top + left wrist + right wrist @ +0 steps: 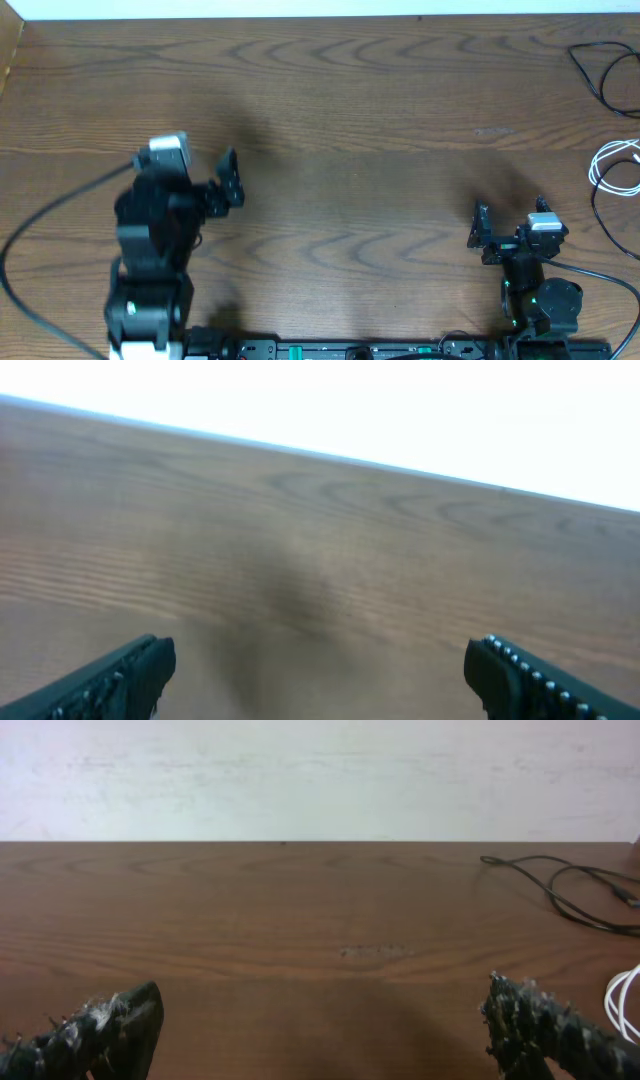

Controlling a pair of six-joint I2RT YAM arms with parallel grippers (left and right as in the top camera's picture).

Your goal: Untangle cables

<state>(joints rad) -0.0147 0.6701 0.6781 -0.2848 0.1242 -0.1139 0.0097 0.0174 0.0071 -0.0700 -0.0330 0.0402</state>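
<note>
The black cable (598, 78) lies in loose loops at the table's far right corner. The white cable (612, 166) lies coiled just in front of it at the right edge. They look apart, though both run off the picture. In the right wrist view the black cable (560, 892) is far right and the white cable (624, 996) shows at the right edge. My right gripper (510, 211) is open and empty, left of the white cable; it also shows in the right wrist view (320, 1020). My left gripper (228, 182) is open and empty at the left, far from both cables; its blurred wrist view (320, 670) shows only bare wood.
The wooden table (350, 120) has a white edge along the back. A thick black arm wire (40, 240) curves off at the left. Another dark wire (598, 215) runs along the right edge near the right arm's base.
</note>
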